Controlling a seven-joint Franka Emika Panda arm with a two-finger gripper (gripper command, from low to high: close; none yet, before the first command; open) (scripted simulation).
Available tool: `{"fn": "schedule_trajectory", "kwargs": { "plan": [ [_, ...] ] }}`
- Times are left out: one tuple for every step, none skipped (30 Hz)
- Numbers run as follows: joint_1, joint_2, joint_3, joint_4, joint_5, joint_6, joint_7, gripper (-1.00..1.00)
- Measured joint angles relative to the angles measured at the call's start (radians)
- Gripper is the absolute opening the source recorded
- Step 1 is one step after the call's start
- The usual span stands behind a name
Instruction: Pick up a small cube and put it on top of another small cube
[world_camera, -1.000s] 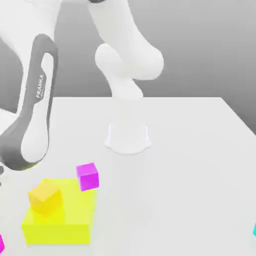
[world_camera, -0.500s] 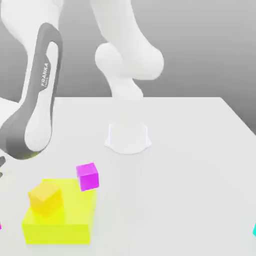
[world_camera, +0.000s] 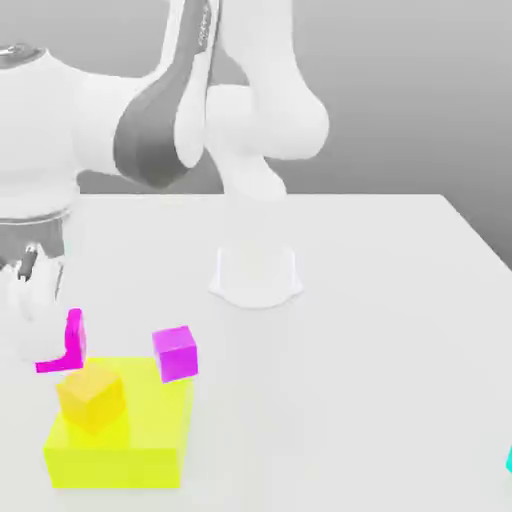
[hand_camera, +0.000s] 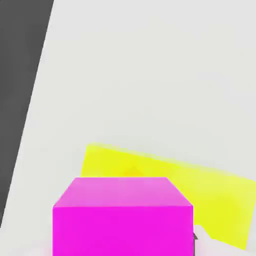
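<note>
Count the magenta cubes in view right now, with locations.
2. One magenta cube is raised at the gripper, beside the yellow block on the exterior view's left. The other magenta cube sits at that block's far corner. More may lie outside the frame.

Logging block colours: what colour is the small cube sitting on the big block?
Orange-yellow, on the yellow block; clearest in the exterior view.

Exterior view: high up, looking down across the white table (world_camera: 380, 300) at the arm. Hand view: very close. Shared by both: the yellow block (world_camera: 130, 440) (hand_camera: 220, 195).
</note>
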Motion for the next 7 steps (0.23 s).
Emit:
{"fn": "schedule_trajectory", "kwargs": {
  "plan": [
    [0.001,0.021,-0.001,-0.011,0.001,0.033,-0.006,-1.00],
    [0.002,0.049,-0.002,-0.021,-0.001,0.072,-0.007,-1.00],
    [0.000,0.080,-0.001,-0.030,-0.004,0.112,-0.006,-1.00],
    [0.000,0.099,0.000,-0.035,-0.006,0.137,-0.005,1.00],
    [0.000,0.099,0.000,-0.035,-0.006,0.137,-0.005,1.00],
    [-0.001,0.099,0.000,-0.035,-0.006,0.137,-0.005,1.00],
    [0.000,0.099,0.000,-0.035,-0.006,0.137,-0.005,1.00]
  ]
}}
